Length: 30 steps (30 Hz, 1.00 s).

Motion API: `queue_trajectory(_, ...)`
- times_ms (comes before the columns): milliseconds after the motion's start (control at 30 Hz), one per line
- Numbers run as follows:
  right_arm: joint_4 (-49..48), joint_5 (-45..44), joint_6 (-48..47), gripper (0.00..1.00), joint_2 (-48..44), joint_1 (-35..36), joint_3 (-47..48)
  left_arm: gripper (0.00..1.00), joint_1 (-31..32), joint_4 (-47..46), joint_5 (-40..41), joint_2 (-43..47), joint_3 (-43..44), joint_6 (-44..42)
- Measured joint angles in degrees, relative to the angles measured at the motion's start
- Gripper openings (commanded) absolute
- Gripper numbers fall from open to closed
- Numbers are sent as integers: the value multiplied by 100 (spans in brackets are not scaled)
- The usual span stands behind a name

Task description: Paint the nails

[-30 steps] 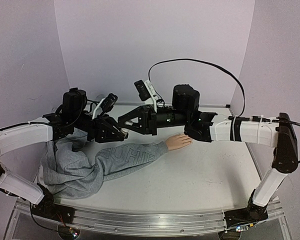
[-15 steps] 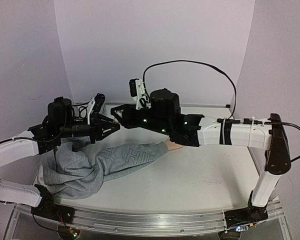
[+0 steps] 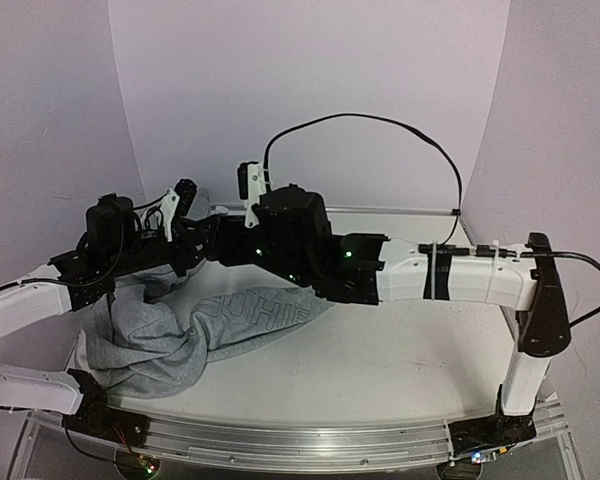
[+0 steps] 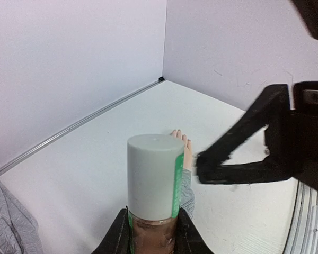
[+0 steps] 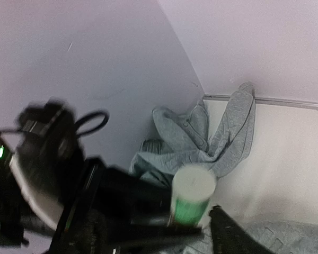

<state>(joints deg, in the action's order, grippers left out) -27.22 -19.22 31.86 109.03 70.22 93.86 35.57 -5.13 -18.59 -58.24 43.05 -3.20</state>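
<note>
My left gripper (image 4: 152,225) is shut on the brown glass body of a small bottle (image 4: 151,174) with a pale cap and a green label, held upright above the table. Past the bottle lies the peach mannequin hand (image 4: 183,148) at the end of its grey sleeve (image 3: 260,315); its nails are too small to make out. My right gripper (image 5: 159,211) is open, blurred, with its fingers to one side of the bottle (image 5: 192,196) cap and apart from it. From above, both grippers meet at the back left (image 3: 215,243), and the right arm hides the hand.
The grey sweatshirt (image 3: 140,340) lies bunched at the table's left, reaching the back corner (image 5: 212,137). Lilac walls close in behind and on both sides. A black cable (image 3: 380,125) loops above the right arm. A metal rail (image 3: 280,440) runs along the near edge.
My right arm has swung left over the mannequin hand, up to the bottle, and its jaws have opened. My left arm has drawn back to the left, still holding the bottle.
</note>
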Motion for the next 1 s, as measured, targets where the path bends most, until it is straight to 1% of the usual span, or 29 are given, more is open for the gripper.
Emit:
queue_trajectory(67, 57, 214, -184, 98, -330, 61, -411, 0, -68, 17, -72, -76, 0, 15)
queue_trajectory(133, 68, 667, -426, 98, -704, 55, -798, 0, -87, 17, -280, -146, 9, 22)
queue_trajectory(167, 37, 984, -542, 98, -905, -33, -994, 0, -92, 22, -514, -192, 28, 26)
queue_trajectory(233, -87, 1703, -739, 98, -1309, -407, -1419, 0, -87, 48, -1073, -326, 133, 44)
queue_trajectory(400, -732, 3370, -1082, 97, -1849, -1526, -2345, 0, -87, 57, -2986, -841, 623, 282)
queue_trajectory(500, -1178, 4319, -1279, 86, -1928, -1696, -2811, 0, -74, 52, -4175, -1276, 981, 529)
queue_trajectory(567, -1355, 4874, -1338, 78, -1926, -1633, -2942, 0, -55, 48, -4741, -1508, 1119, 673)
queue_trajectory(600, -1451, 5195, -1342, 75, -1923, -1604, -2955, 0, -35, 44, -4959, -1589, 1139, 728)
queue_trajectory(667, -1773, 5735, -1338, 69, -1906, -1554, -2944, 0, -4, 61, -5272, -1681, 1139, 791)
queue_trajectory(700, -1923, 5956, -1327, 63, -1897, -1532, -2927, 0, 20, 59, -5403, -1709, 1139, 813)
queue_trajectory(800, -2227, 6363, -1311, 51, -1799, -1521, -2785, 0, 79, 57, -5722, -1720, 1139, 879)
queue_trajectory(900, -2420, 6629, -1261, 49, -1591, -1521, -2568, 0, 116, 57, -5910, -1722, 1139, 927)
queue_trajectory(1000, -2498, 6802, -1244, 43, -1414, -1521, -2450, 0, 125, 57, -6019, -1722, 1139, 931)
